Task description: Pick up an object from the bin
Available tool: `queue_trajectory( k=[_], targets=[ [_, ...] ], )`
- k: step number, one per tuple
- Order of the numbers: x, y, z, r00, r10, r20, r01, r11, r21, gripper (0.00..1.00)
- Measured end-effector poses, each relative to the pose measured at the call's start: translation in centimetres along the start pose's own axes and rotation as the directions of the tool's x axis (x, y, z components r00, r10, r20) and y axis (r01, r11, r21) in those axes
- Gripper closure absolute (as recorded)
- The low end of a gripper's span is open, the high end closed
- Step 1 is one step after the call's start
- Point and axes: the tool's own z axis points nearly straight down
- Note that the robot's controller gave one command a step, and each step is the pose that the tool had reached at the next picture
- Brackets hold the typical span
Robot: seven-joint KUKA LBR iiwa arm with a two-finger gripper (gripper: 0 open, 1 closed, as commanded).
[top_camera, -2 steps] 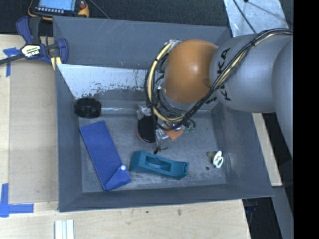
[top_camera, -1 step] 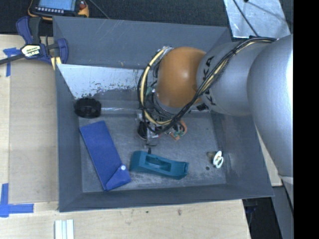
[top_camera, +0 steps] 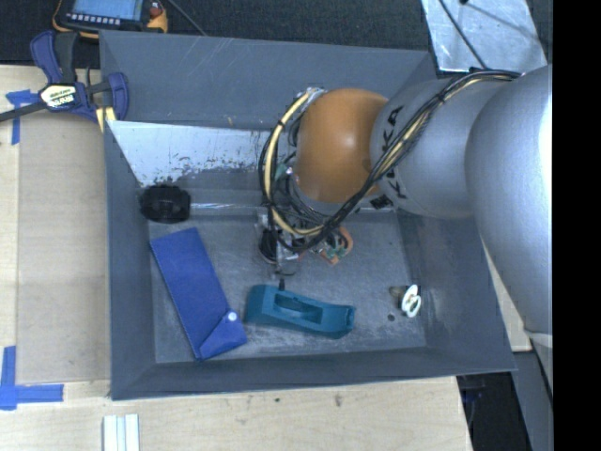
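Silver arm [top_camera: 470, 139] is seen reaching over the grey bin [top_camera: 282, 73], with the gripper [top_camera: 280, 259] held low by a teal thing.

An orange cover [top_camera: 338, 144] and looped cables [top_camera: 282, 148] are carried on the wrist, and the gripper is found under them, near the middle of the bin floor. It is held just above the left end of a long teal plastic thing [top_camera: 300, 311], which lies close to the bin wall at the bottom of the view. Whether the two are touching cannot be told, and whether the gripper is open or closed cannot be told either. A flat blue block [top_camera: 188, 285] is laid slanting at the left, with its lower end just beside the teal thing. A round black thing [top_camera: 164, 202] is seen in the back left corner, and a small white ring [top_camera: 411, 300] lies well apart at the right.
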Motion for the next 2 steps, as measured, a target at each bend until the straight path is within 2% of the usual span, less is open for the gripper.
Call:
queue_trajectory(
  k=[1, 2],
  targets=[
    [0.6, -3.2, -5.5, 1.0, -0.013, -0.007, 0.013, 1.0, -0.001, 1.0],
    [0.5, -2.5, -13.2, 1.0, -0.029, -0.004, 0.029, 1.0, 0.001, 1.0]
  ],
)
